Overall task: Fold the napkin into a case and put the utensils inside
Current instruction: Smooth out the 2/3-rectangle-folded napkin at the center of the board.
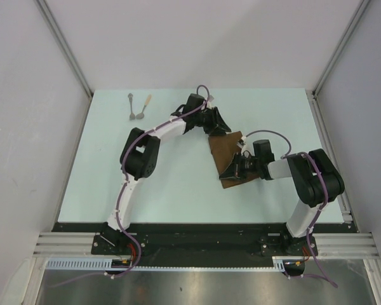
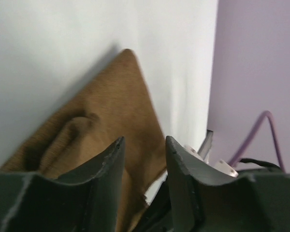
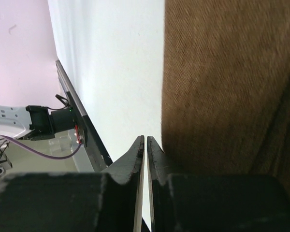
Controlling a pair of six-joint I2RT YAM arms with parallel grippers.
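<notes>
While the right arm (image 1: 305, 175) is reaching in from the near right, the right jaws are sitting over the near half of the napkin (image 1: 223, 155). They are pressed almost together, with only a hairline slit showing between them. No cloth is showing inside that slit. The napkin's long edge is running just beside the tips.

The napkin is lying right of centre on the worktop (image 1: 165, 184), folded into a longish brown band. Its long axis is running near to far with a slight lean. It is not yet looking like a finished case: the far end is tapering to a corner, and a soft ridge is bunching there.

The left jaws are hovering at that far corner, standing partly apart and gripping nothing. The cloth is lying just beyond the tips. The left arm (image 1: 143, 152) is arching over from the left.

Farthest out, the utensils (image 1: 138, 108) are lying side by side near the far left edge, well apart from the napkin.

Judgement: the utensils are lying left of the left jaws, so the left arm is looking the nearer one for fetching them. The right jaws are looking placed to steady the cloth.
</notes>
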